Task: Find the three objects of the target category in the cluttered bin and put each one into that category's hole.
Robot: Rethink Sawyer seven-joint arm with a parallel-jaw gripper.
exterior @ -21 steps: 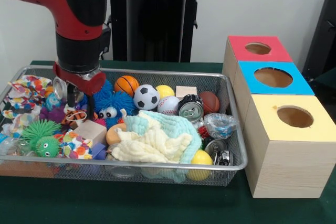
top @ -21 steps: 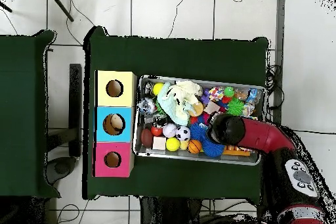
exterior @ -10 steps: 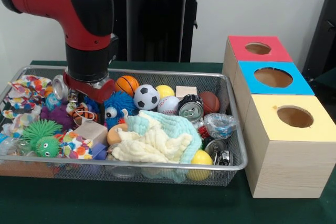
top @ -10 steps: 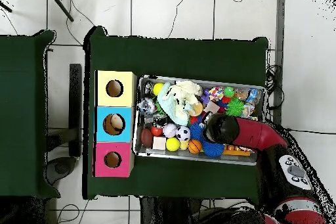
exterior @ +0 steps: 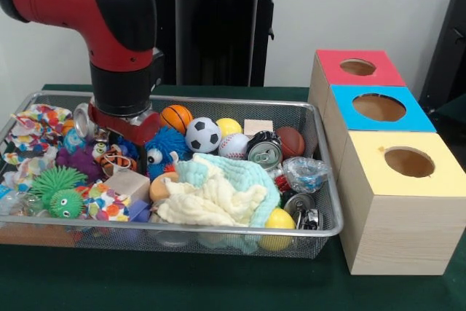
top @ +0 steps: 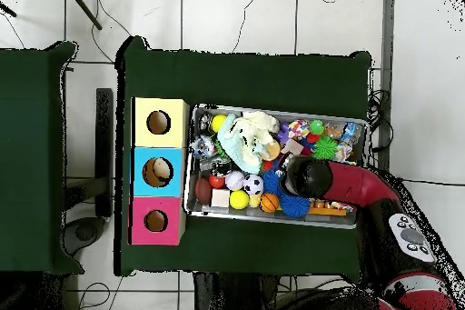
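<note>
A wire mesh bin [exterior: 329, 202] holds mixed clutter. Balls lie along its back: a small basketball [exterior: 175, 117], a soccer ball [exterior: 202, 135], a yellow ball [exterior: 228, 126], a baseball [exterior: 233, 146] and a brown ball [exterior: 291, 140]. Another yellow ball [exterior: 279, 218] sits at the front right. A can [exterior: 263, 150] and crushed cans [exterior: 306, 210] lie on the right. My gripper [exterior: 115, 140] is low in the bin's left part, between a blue fuzzy toy [exterior: 163, 148] and a purple toy [exterior: 73, 158]; its tips are buried among toys. In the overhead view the arm's head [top: 307, 177] covers that spot.
Three wooden boxes with round holes stand beside the bin: red [exterior: 384, 72], blue [exterior: 416, 117], yellow [exterior: 448, 180]. A pale yellow-and-teal cloth [exterior: 218, 193] covers the bin's middle. Also in the bin are a green spiky toy [exterior: 57, 187], wooden blocks [exterior: 127, 181] and patterned fabric [exterior: 36, 123].
The arm has shifted a little to the right, toward the blue fuzzy toy, since a second ago. It has barely moved in the last half second.
</note>
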